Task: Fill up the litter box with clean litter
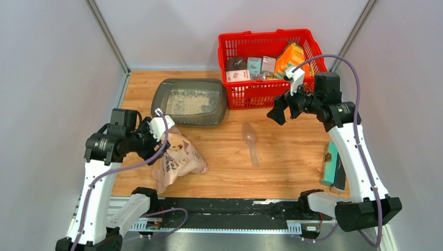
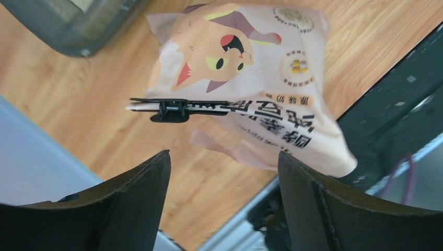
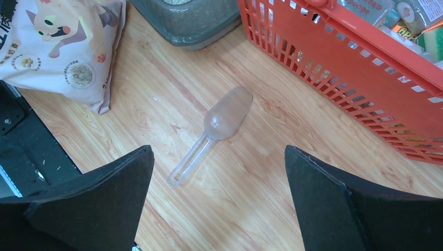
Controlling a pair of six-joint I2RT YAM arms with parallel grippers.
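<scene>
The dark grey litter box (image 1: 219,104) sits at the back centre-left with pale beige litter (image 1: 187,102) in its bottom. Its corner shows in the left wrist view (image 2: 68,26) and the right wrist view (image 3: 193,21). The pinkish-cream litter bag (image 1: 177,159) with a cartoon cat lies on the table front left. A black clip (image 2: 172,110) sits across the bag (image 2: 245,73). My left gripper (image 1: 165,140) is open and empty, above the bag (image 2: 223,153). My right gripper (image 1: 277,111) is open and empty above the table (image 3: 218,147), by the basket's front.
A translucent pink scoop (image 1: 249,137) lies mid-table, bowl toward the back (image 3: 224,117). A red mesh basket (image 1: 230,47) with several packets stands back right (image 3: 355,68). A teal box (image 1: 330,164) lies at the right edge. A black rail (image 1: 230,209) runs along the near edge.
</scene>
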